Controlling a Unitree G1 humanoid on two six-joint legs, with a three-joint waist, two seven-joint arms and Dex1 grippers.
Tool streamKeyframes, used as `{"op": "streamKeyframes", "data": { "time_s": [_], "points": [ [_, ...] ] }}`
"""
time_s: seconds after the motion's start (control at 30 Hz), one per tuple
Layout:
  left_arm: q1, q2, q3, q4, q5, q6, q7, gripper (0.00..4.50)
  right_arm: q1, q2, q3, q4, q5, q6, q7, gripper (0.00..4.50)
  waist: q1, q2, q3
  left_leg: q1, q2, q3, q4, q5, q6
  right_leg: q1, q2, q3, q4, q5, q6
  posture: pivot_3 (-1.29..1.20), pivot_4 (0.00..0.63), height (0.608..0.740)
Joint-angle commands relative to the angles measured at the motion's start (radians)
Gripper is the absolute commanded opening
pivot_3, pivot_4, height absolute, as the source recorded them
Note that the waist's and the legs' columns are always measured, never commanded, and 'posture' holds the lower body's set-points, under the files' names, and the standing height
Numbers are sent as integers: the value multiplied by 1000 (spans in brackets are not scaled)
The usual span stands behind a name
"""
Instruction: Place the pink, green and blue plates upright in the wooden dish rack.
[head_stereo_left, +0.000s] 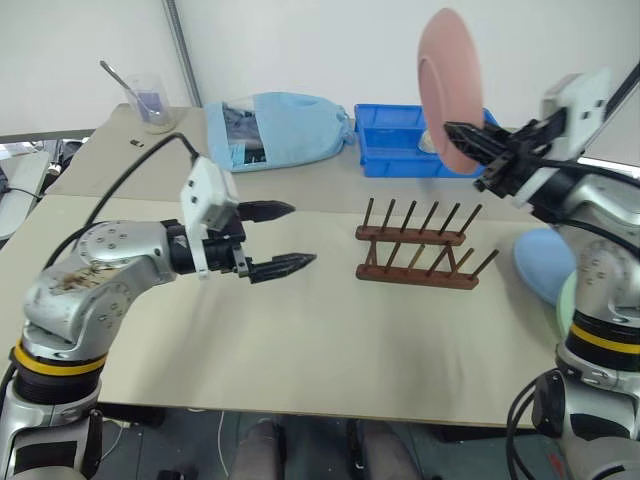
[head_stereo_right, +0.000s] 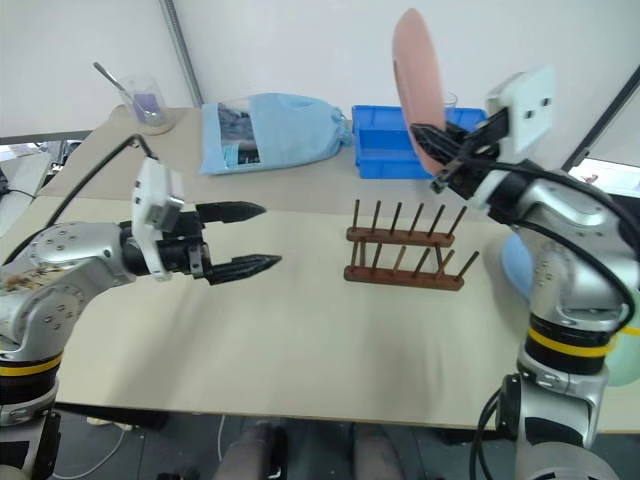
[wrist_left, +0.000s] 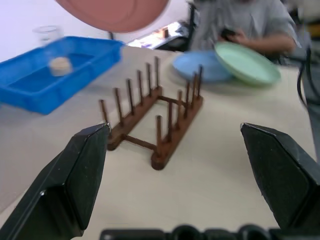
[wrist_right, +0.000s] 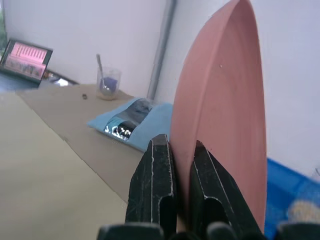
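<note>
Two fingers of the right gripper pinch the pink plate; left gripper gapes, empty

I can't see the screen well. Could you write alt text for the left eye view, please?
A robot's right gripper holds a round salmon pink plate upright in the air above a small, empty dark brown wooden dish rack on a beige table. Its left gripper hangs open nearby. A light blue plate lies at the table's right edge.

pink plate upright above empty dish rack; blue plate, green plate beside.
</note>
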Motion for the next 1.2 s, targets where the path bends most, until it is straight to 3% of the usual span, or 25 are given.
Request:
{"op": "streamKeyframes", "data": {
  "time_s": [0.03,0.17,0.37,0.73,0.93,1.2],
  "points": [
    [-40,5,-4,14,22,-59,-73,4464,11,-35,-129,-98,132,115,-61,0,-3,1,0,0,0,0,0,0,0,0,1,0,0,0,0,0,150,696],
    [-80,-8,-40,64,59,-88,-121,4464,24,-43,-209,-117,227,189,-141,0,-3,1,1,0,0,-1,1,0,1,1,0,0,0,-4,7,0,150,696],
    [-133,-46,-81,133,113,-111,-150,4464,44,-71,-232,-107,307,209,-194,0,-2,2,1,0,-1,0,2,1,1,1,0,1,0,-4,10,0,150,696],
    [-140,-58,-89,107,131,-104,-189,4464,112,-151,-354,-57,504,279,-281,0,-2,3,2,-1,-1,-1,1,0,3,1,0,2,-1,-4,12,0,150,696],
    [-126,-45,-87,75,99,-96,-249,4464,234,-189,-438,-51,640,321,-326,0,-2,3,2,-1,-1,-2,1,0,3,1,0,2,-1,-4,12,0,150,696],
    [-158,-69,-104,95,111,-110,-286,4464,382,-217,-448,-1,742,303,-305,0,-3,3,2,-1,-1,-1,2,0,4,2,0,2,-1,-5,13,0,150,696]
  ]
}}
